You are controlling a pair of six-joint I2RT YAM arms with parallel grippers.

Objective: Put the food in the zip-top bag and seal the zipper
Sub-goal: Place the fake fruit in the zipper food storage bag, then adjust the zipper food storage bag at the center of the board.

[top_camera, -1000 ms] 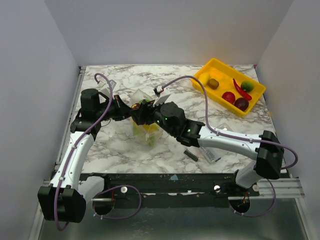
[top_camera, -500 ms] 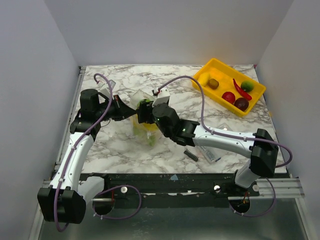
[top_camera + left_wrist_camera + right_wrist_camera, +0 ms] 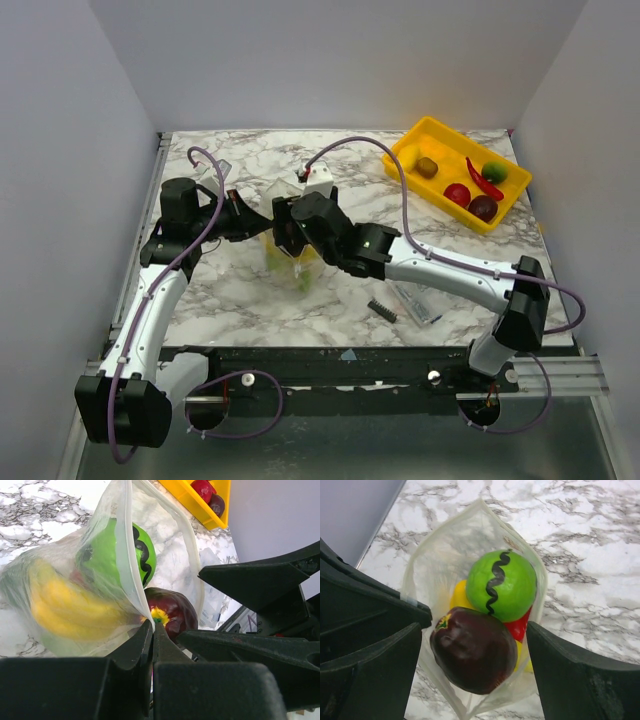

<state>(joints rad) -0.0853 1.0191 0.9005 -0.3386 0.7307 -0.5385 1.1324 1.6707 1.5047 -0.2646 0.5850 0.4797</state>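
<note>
The bag [image 3: 434,566] is clear, soft plastic, crinkled and faintly milky. It stands mouth-up on the white, grey-veined marble counter [image 3: 470,240], left of centre between the two arms. Its mouth gapes in a pointed oval. The zipper [image 3: 131,555] runs along the rim as a thin, pale, smooth strip and is unsealed.

Inside, a yellow banana [image 3: 62,607] lies low, blurred by the film. Above it is a round, glossy green ball [image 3: 501,585] with a black wavy line, and a red piece [image 3: 521,625] peeks out from under it. At the mouth rests a dark purple piece [image 3: 472,649], shiny and plump, with a yellow-green spot at its stem end.

The left jaws are closed, pinching the bag's rim partway along its left side. The right jaws hang over the mouth, spread wide. Their black wedge-shaped fingers [image 3: 370,675] sit on either side of the purple piece, and I cannot see them touching it.

At the far right corner sits a yellow plastic tray [image 3: 415,140]. It holds a brown kiwi [image 3: 427,167], a red chili [image 3: 484,180] and three more round pieces: green, red and dark purple.
</note>
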